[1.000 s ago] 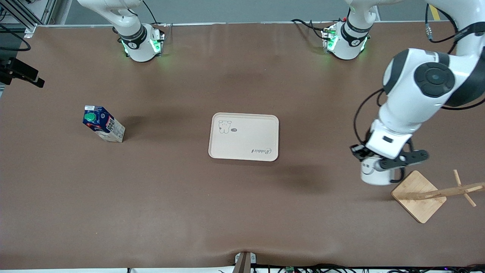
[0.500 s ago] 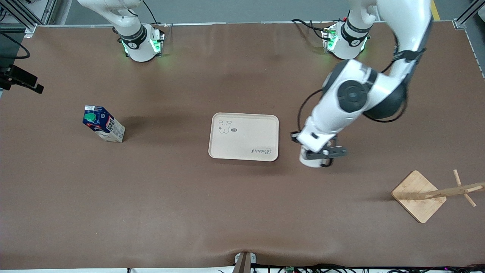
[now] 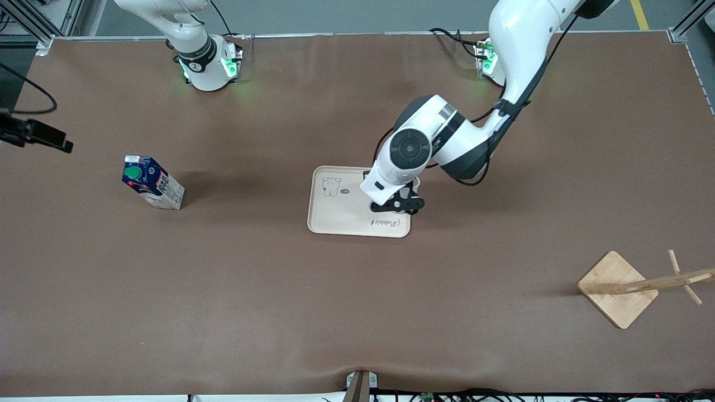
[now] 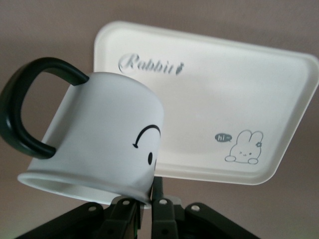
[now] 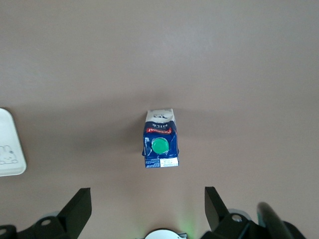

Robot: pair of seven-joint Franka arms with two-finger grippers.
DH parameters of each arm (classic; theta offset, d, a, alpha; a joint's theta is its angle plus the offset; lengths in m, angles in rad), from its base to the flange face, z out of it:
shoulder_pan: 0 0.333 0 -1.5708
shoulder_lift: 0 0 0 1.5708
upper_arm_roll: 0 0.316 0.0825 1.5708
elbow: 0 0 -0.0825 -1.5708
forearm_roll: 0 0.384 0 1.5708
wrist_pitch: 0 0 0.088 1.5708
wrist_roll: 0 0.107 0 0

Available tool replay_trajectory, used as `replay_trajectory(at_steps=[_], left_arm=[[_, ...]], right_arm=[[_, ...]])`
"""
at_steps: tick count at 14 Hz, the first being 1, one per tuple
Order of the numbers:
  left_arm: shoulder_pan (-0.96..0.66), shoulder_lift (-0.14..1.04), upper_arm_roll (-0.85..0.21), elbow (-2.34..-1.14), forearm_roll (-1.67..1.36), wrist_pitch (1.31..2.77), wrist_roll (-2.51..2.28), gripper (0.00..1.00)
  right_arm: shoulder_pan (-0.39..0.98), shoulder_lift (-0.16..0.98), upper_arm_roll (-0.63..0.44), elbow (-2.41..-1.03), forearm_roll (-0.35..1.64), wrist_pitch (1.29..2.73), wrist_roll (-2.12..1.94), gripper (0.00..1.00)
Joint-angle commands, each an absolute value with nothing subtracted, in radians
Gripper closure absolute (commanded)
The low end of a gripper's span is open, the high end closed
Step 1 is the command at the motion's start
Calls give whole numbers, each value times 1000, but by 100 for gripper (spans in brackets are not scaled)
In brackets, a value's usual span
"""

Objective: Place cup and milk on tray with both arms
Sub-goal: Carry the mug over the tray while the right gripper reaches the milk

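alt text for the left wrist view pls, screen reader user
The left gripper holds a white cup with a black handle and smiley face by its rim, tilted above a cream tray. The tray lies on the brown table and carries "Rabbit" script and a small rabbit drawing saying "hi".

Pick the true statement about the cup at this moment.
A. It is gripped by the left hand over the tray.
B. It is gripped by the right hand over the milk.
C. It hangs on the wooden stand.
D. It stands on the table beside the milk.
A: the left wrist view shows the cup clamped at its rim by the left hand, with the tray under it.
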State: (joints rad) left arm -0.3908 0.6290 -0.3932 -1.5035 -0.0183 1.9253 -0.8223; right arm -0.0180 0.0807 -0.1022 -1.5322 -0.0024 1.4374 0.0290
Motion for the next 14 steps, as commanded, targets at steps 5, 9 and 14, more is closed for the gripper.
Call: replay_trajectory(at_steps=[5,9,14], left_arm=[[-423,726,-387,-1447,-110,1882,-834,100],[-423,745,-385,-1451,-120,1859,-836,100],[-425,756,-380,-1450,-146,1798,-842,100]], right_arm=[[-55,178,-89,-1597,-3,1531,32,0],[-49,140,-87,-1814,0,1686,34,0],[-49,104,-87,-1948,-3,1776,18,0]])
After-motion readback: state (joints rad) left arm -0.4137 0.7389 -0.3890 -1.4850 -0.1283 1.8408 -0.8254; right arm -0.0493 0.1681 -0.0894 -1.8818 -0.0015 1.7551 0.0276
